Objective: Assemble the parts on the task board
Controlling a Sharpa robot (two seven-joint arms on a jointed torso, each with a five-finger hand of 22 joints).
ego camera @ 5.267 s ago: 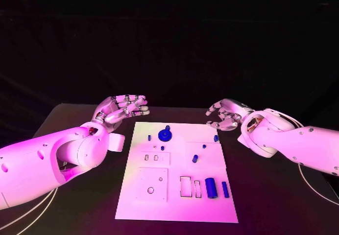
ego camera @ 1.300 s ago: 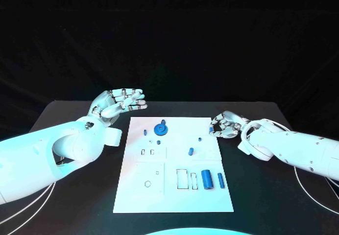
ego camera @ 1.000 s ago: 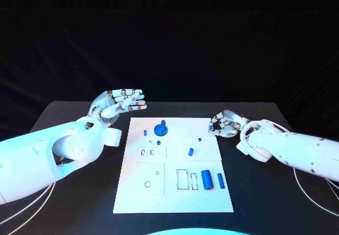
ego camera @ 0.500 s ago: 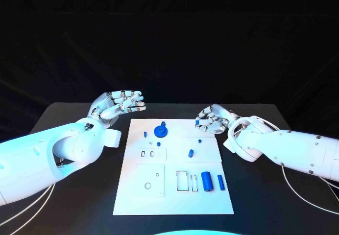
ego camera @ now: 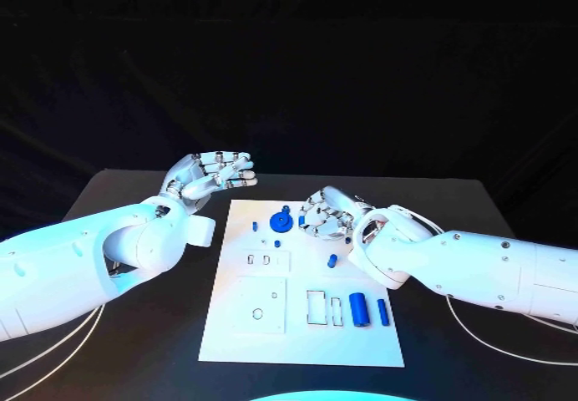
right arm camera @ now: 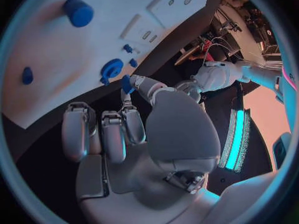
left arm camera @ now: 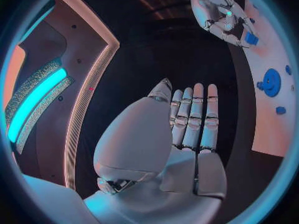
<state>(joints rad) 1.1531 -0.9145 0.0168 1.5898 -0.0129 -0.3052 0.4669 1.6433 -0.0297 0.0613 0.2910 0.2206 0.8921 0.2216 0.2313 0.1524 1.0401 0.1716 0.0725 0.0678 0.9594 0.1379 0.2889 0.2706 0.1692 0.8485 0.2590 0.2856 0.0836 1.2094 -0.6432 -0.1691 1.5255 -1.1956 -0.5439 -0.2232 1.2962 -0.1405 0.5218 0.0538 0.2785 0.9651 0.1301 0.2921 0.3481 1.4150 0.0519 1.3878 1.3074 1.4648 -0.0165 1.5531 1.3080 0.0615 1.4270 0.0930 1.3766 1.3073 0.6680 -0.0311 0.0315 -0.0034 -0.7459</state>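
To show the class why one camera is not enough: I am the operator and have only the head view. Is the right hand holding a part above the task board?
Observer: Yes. The right wrist view shows the right hand pinching a small blue part between its thumb and a finger.
Operator: And the left hand, is anything in its palm?
Observer: No. The left wrist view shows the left hand with a bare palm and its fingers straight, side by side, holding nothing.
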